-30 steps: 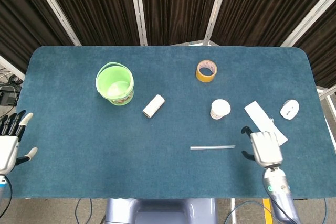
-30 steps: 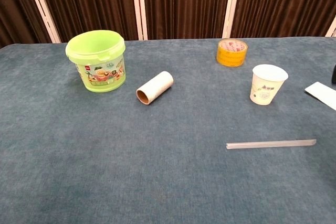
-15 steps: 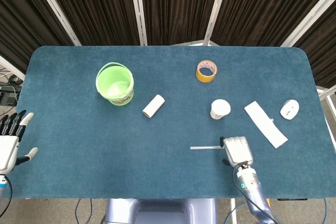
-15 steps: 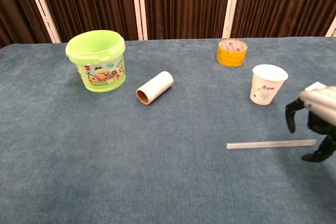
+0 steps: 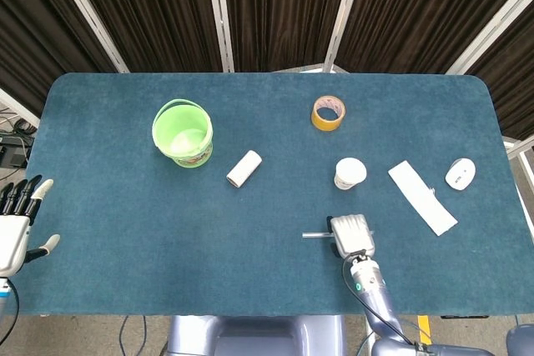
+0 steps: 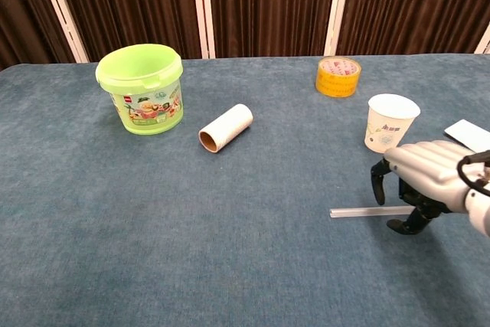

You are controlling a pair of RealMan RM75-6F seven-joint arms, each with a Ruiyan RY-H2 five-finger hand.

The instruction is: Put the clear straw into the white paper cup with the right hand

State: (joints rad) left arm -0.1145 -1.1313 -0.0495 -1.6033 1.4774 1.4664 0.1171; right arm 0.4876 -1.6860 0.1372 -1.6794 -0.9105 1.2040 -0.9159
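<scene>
I count: clear straw [image 6: 367,211] x1 | white paper cup [image 6: 390,122] x1 | green bucket [image 6: 142,88] x1 | cardboard tube [image 6: 226,128] x1 | yellow tape roll [image 6: 338,76] x1 | white paper strip [image 5: 422,198] x1 | white mouse [image 5: 460,173] x1 | hands x2: right hand [image 5: 352,235], left hand [image 5: 15,224]

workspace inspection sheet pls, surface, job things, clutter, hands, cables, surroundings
surface: blue felt table, flat, no spills seen
job's things: clear straw lies flat, its right part under the right hand; white paper cup upright, open, behind the straw
clutter: green bucket upright; cardboard tube on its side; yellow tape roll; white paper strip; small white device near the right edge
hands: right hand arched over the straw, fingers apart, no grip seen; left hand off the left edge, fingers spread, holding nothing
cables: some on the floor at the left
surroundings: dark curtains with white frame bars behind the table
</scene>
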